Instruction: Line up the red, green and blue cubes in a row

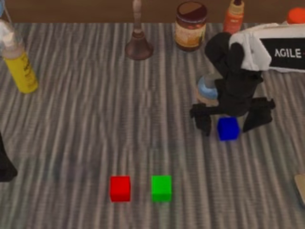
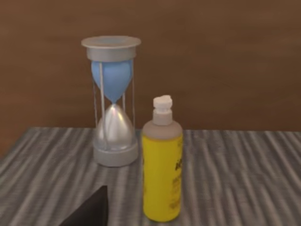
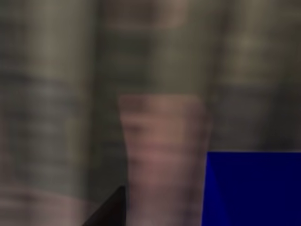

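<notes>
The red cube [image 1: 120, 188] and the green cube [image 1: 161, 188] sit side by side near the table's front edge, a small gap between them. The blue cube [image 1: 228, 129] lies farther back and to the right, and fills a corner of the right wrist view [image 3: 254, 188]. My right gripper [image 1: 229, 123] is down around it, open, one black finger [image 1: 202, 121] on each side with room to spare. My left gripper [image 1: 5, 169] is parked at the table's left edge, open, one fingertip [image 2: 91, 209] showing in its wrist view.
Along the back stand a yellow bottle [image 1: 20, 67], a brown bell [image 1: 138, 40], a jar [image 1: 190, 26] and an orange bottle [image 1: 234, 15]. A light-blue and tan object [image 1: 208, 90] sits under my right arm. An hourglass [image 2: 112, 101] stands behind the yellow bottle [image 2: 162, 174].
</notes>
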You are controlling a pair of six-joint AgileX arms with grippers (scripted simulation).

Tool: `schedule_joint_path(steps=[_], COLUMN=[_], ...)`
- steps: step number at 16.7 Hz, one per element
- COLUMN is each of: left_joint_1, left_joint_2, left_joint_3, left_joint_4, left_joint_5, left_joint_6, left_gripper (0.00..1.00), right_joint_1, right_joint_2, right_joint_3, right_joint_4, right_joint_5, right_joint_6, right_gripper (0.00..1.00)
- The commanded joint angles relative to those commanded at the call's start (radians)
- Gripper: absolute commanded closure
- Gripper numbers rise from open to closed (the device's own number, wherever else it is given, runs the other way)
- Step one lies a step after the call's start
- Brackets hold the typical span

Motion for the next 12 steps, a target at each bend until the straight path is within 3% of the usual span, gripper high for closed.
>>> schedule_joint_path(steps=[8, 12], left_joint_1=[0.0, 0.0], left_joint_2=[0.0, 0.0], left_joint_3=[0.0, 0.0], left_joint_4=[0.0, 0.0], left_joint_5=[0.0, 0.0], left_joint_6=[0.0, 0.0], left_gripper=[0.0, 0.0], right_joint_1=[0.0, 0.0], right_joint_2=[0.0, 0.0], right_joint_3=[0.0, 0.0], right_joint_4=[0.0, 0.0], right_joint_5=[0.0, 0.0], right_joint_6=[0.0, 0.0], right_gripper=[0.98, 1.0])
